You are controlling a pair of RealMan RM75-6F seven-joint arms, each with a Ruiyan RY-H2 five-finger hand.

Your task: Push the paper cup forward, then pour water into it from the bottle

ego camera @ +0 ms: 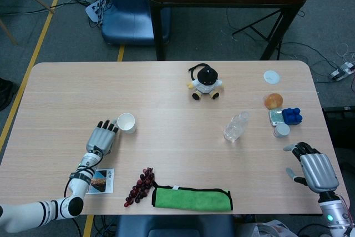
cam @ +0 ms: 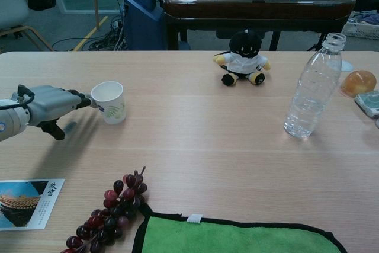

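A white paper cup (ego camera: 126, 122) (cam: 111, 102) stands upright on the left half of the table. My left hand (ego camera: 102, 137) (cam: 50, 105) lies flat to the left of it with fingers extended, its fingertips (cam: 87, 102) touching the cup's side; it holds nothing. A clear uncapped plastic bottle (ego camera: 236, 126) (cam: 313, 88) stands upright on the right half of the table. My right hand (ego camera: 314, 168) hovers near the table's right front corner, apart from the bottle, fingers spread and empty. The chest view does not show the right hand.
A plush toy (ego camera: 206, 82) sits at mid back. A green cloth (ego camera: 192, 198), grapes (ego camera: 140, 186) and a postcard (ego camera: 96, 181) lie along the front edge. An orange ball (ego camera: 273, 100), blue block (ego camera: 292, 116), small cap (ego camera: 282, 130) and white lid (ego camera: 271, 76) are at the right.
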